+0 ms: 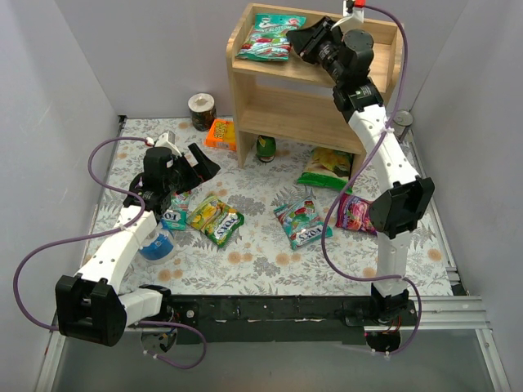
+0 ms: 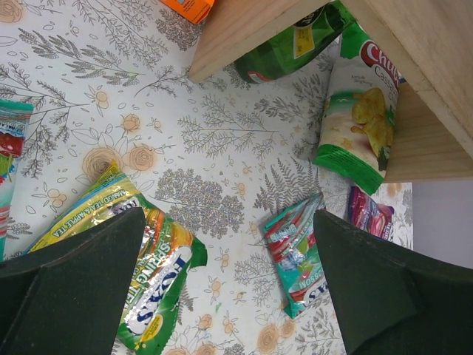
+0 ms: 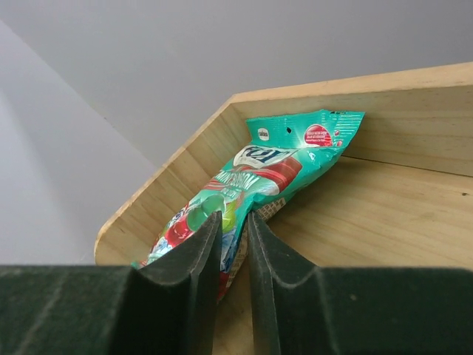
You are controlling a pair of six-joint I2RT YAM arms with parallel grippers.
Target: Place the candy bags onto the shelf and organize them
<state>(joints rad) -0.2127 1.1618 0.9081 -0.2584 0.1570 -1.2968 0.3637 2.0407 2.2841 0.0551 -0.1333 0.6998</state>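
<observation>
Candy bags lie mostly on the flowery table (image 1: 261, 261). One teal bag (image 1: 265, 39) is on the top of the wooden shelf (image 1: 245, 98), at the upper middle of the overhead view. The right claw (image 1: 299, 39) is up there at that bag's right end. In the right wrist view its fingers (image 3: 196, 259) are narrow, nearly together, and the bag's near end sits squeezed in the thin gap.

The left claw (image 1: 203, 167) hangs at the left of the frame, spread wide with nothing in it. Just below it lie a yellow-green bag and a teal one, close together. A third teal bag (image 1: 302, 222) lies near the middle. A purple bag (image 1: 353, 214) lies to its right, partly behind the right arm. A big chip bag (image 1: 329, 169) rests by the shelf's foot.
</observation>
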